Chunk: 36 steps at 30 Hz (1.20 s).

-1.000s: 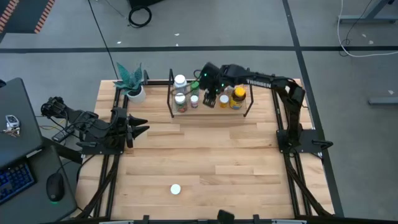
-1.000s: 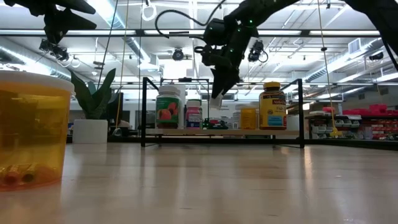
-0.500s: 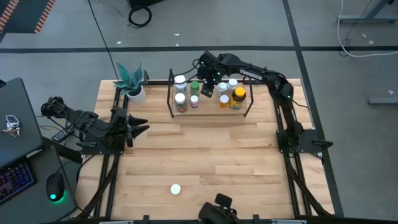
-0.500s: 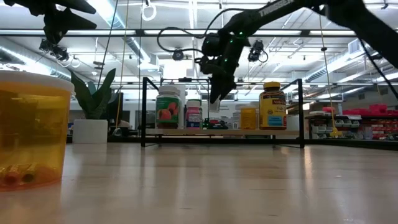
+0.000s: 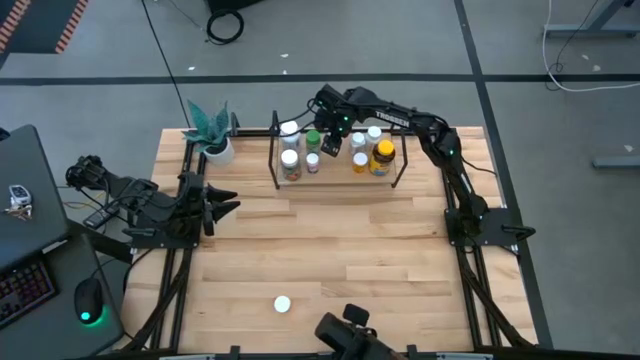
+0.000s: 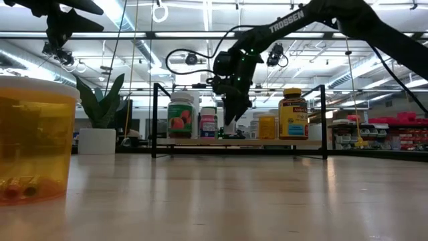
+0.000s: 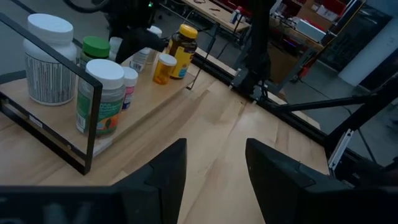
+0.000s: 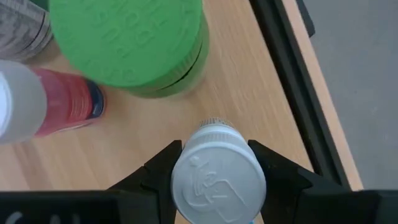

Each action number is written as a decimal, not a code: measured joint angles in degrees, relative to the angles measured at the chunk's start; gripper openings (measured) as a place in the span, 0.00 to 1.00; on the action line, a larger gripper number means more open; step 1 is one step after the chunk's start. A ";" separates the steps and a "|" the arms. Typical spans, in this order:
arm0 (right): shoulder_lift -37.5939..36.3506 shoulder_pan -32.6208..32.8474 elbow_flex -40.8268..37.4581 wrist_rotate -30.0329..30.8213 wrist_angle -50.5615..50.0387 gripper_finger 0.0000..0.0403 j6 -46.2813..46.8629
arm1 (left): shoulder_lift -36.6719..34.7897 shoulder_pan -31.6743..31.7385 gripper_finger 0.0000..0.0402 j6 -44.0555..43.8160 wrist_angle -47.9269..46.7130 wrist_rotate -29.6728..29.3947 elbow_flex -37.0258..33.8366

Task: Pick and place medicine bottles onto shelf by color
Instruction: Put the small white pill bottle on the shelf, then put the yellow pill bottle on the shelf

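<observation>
Left gripper (image 5: 228,207) parked at the table's (image 5: 330,260) left edge, well clear of the rack, fingers (image 7: 158,177) apart with nothing between them.

One loose white-capped bottle (image 5: 282,304) stands alone near the front edge; in the low view it looms close, translucent amber body (image 6: 33,144) with a pale cap.

Potted plant (image 5: 212,130) at the back left corner, just beside the shelf (image 5: 275,160): thin black rod frame, pale wooden base.

On the shelf, left to right:
- big white jar (image 7: 48,59), barcode label
- green-labelled bottle with white cap (image 7: 102,93) in front of it
- green-capped bottle (image 8: 134,43) behind
- small pink-labelled white bottle (image 8: 53,106) standing close beside the green one
- small orange vial (image 7: 163,67)
- dark amber bottle with yellow cap (image 7: 182,50) at the right end

Right gripper (image 8: 214,174) reaches in over the back middle of the shelf, fingers clamped on a white-capped bottle (image 8: 217,180) held upright over the wooden base, just beside the green-capped one. Its cap has embossed markings.
</observation>
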 joint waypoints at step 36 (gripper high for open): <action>-7.78 3.58 0.00 3.44 -3.56 0.72 6.16 | 0.00 0.00 0.43 -0.38 -0.24 0.17 0.01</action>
